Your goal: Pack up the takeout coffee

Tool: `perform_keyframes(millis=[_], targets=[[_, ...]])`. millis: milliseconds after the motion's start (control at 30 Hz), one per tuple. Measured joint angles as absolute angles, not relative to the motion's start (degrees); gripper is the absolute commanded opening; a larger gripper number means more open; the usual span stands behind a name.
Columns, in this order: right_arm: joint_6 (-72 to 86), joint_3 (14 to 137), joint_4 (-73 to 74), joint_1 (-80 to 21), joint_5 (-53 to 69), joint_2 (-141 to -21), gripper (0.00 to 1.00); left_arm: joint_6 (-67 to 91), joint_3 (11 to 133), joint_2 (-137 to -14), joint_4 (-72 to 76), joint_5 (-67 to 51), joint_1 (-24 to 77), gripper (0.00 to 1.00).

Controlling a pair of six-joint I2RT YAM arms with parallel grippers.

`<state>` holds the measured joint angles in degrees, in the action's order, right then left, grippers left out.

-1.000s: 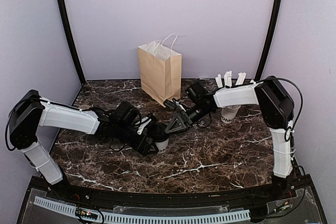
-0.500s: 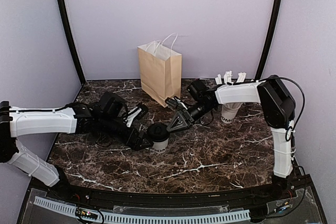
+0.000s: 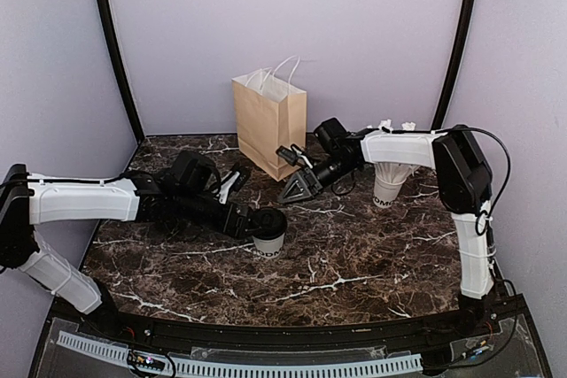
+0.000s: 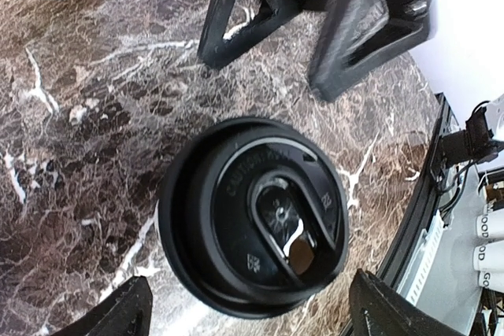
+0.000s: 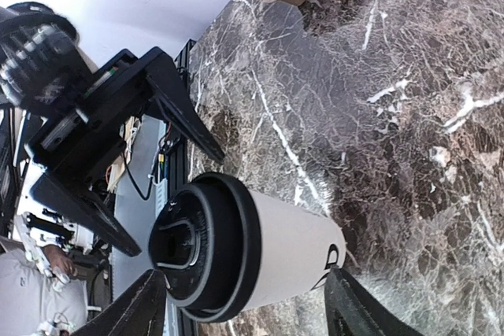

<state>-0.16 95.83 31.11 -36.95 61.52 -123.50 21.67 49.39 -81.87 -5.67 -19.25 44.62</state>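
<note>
Near, centre of worktop (image 3: 354, 263): takeout coffee (image 3: 268, 235) stands upright, black lid (image 4: 252, 218) on, lettering low on the white wall.

Left gripper (image 3: 255, 219) lies low beside it from the left. Jaws spread wide. Left wrist view: the fingertips flank the near rim of the lid with nothing pressed. Right wrist view confirms a gap on either side. Not gripping.

Further back: right gripper (image 3: 294, 188) is also spread and carries nothing. It points at the cup but is apart from it.

Right rear: straw cup (image 3: 387, 190), partly hidden behind the right forearm. Not the target.

Far, against the back wall: paper bag (image 3: 270, 121), upright, handles up.

Step in hand, by my reading: the grasp on the coffee, not yet made. Packing has not started.

Next move calls for the left jaws to slide further around the cup wall below the lid, then close gently, since a paper wall probably dents. Then lift level and carry to the bag mouth, clearing the handles.

Versus one second ago: the cup has not moved. The left arm is stretched out higher and flatter. The right gripper has backed away from the cup toward the bag. Fewer straws show.
</note>
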Motion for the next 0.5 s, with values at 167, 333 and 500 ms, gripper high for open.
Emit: perform_keyframes(millis=[167,333,500], targets=[[0.49,96.4,31.29,-36.73,61.98,-126.45,0.46,22.35,49.39,-83.26,-3.27,-19.53,44.14,0.88],[1.61,96.4,31.2,-36.71,63.48,-127.61,0.46,22.13,49.21,-84.38,-1.67,-20.6,43.88,0.88],[2.2,96.31,31.11,-36.69,64.03,-127.61,0.48,21.43,48.58,-84.53,-0.95,-21.23,43.77,0.9]])
